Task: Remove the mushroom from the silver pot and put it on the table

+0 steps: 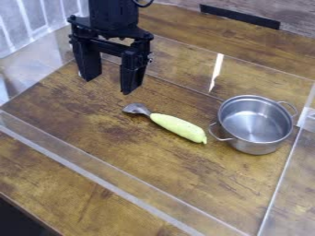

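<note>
The silver pot (256, 123) stands on the right part of the table (87, 129), upright, with its two small side handles showing. What shows of its inside is bare shiny steel. The mushroom is not visible anywhere in the camera view. My black gripper (109, 83) hangs at the upper left, pointing down above the tabletop, well to the left of the pot. Its two fingers stand wide apart, and only wood grain shows between them.
A yellow oblong piece with a grey end (170, 123) lies on the wood just left of the pot. Clear acrylic walls (110, 189) edge the tabletop at the front, left and right.
</note>
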